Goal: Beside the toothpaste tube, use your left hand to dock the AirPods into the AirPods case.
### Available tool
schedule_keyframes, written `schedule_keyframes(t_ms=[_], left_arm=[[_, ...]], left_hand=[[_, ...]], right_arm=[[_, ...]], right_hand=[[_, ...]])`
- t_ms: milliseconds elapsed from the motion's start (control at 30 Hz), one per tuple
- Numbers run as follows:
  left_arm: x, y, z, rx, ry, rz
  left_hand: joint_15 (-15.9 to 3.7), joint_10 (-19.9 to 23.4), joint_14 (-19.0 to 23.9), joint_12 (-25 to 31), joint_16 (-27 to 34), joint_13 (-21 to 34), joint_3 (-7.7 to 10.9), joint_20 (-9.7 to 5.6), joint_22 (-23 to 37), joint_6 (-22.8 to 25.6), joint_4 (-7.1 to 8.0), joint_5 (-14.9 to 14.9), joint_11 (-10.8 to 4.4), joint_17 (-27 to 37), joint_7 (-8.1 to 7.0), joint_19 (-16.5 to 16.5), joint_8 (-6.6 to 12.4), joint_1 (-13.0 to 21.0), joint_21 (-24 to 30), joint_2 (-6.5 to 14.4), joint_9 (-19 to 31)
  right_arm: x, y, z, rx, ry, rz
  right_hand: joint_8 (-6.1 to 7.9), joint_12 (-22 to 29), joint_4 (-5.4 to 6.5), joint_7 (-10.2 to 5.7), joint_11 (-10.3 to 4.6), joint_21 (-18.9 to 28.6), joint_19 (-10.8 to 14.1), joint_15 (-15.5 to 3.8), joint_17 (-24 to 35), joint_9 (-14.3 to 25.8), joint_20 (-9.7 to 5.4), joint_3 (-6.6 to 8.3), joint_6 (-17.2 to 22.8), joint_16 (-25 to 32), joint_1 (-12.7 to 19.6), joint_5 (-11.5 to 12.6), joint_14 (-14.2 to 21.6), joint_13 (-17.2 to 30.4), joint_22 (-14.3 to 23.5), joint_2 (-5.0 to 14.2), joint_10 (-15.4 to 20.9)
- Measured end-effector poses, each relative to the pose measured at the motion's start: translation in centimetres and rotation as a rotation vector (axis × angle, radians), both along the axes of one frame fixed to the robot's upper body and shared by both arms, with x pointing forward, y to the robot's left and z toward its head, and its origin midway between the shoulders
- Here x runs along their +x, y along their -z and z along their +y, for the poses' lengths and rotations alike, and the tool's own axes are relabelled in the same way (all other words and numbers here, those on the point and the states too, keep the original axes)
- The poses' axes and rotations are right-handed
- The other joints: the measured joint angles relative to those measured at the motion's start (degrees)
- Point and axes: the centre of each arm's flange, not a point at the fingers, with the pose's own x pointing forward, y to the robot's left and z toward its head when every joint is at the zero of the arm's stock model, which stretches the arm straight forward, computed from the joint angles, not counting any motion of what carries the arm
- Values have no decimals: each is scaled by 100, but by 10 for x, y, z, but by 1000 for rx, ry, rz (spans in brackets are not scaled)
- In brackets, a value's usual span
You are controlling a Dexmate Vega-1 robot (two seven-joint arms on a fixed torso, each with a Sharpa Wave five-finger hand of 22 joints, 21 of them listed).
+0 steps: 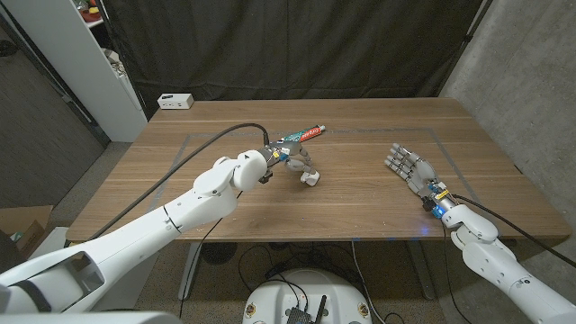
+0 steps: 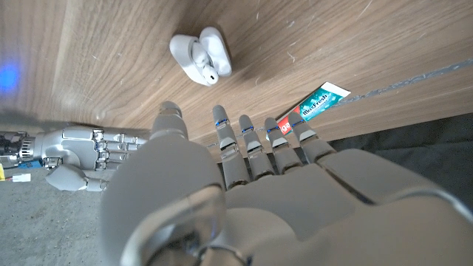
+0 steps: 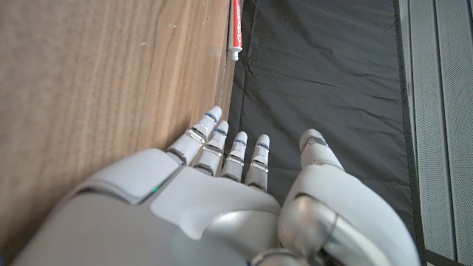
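Note:
The white AirPods case point(image 1: 310, 177) lies with its lid open near the table's middle, and an earbud sits in it point(image 2: 199, 55). The red and teal toothpaste tube point(image 1: 301, 135) lies just behind it, also seen in the left wrist view point(image 2: 314, 103) and the right wrist view point(image 3: 236, 29). My left hand point(image 1: 290, 162) hovers right beside the case on its left, between case and tube. Its fingers point(image 2: 251, 140) are stretched out, apart from the case, and hold nothing. My right hand point(image 1: 409, 166) waits at the right with fingers spread and nothing in it point(image 3: 236, 170).
A small white box point(image 1: 175, 101) sits at the table's back left corner. A thin taped outline point(image 1: 378, 131) marks a rectangle on the wooden top. A black curtain hangs behind the table. My right hand shows in the left wrist view point(image 2: 81, 155).

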Motion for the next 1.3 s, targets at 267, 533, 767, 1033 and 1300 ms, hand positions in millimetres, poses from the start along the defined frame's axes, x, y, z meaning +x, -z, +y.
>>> schedule_keyframes(t_ms=[267,533,767,1033,1300], left_arm=[[-4,-8,2,-17,-31,-53],[-13,-29,1,53,-69,-96],[-15,-38,2,120,-104,-75],[-12,-35,-1,137,-114,-37],[-4,-29,-7,148,-129,-7]], left_hand=[[3,-383,-397,-99,-94,40,143,-5,-15,-582,-194,45,2,-42,-124,-211,21,250,-34,16,-97],[12,-862,-929,-166,-138,62,49,78,-68,-333,-316,153,94,-58,-18,-474,116,358,-161,-233,-127],[12,-888,-971,-166,-106,58,-185,59,-68,-192,-122,240,82,-43,81,-514,148,68,-161,-420,-127],[12,-888,-970,-166,-86,45,-343,59,-68,-192,36,322,82,-40,81,-513,148,-223,-161,-480,-121],[12,-949,-970,-155,-86,45,-341,78,-68,-256,35,404,83,-41,17,-534,148,-151,-161,-408,-110]], right_arm=[[1,-1,2,-5,-1,5],[2,-4,2,-14,-2,13],[1,-6,3,-25,-8,17],[0,-6,3,-34,-12,22],[-3,-6,1,-40,-10,25]], right_hand=[[0,0,24,0,0,0,-31,0,0,0,30,24,0,0,0,0,0,0,0,0,0],[0,0,24,0,0,0,-31,0,0,0,30,24,0,0,0,0,0,0,0,0,0],[0,0,24,0,0,0,-31,0,-1,0,30,24,0,0,-23,0,0,0,0,23,0],[0,0,24,-21,0,0,-31,0,-1,0,30,24,-21,0,-23,0,0,0,0,23,0],[0,0,24,-21,0,0,-62,0,-1,0,61,23,-21,0,-23,0,0,0,0,23,0]])
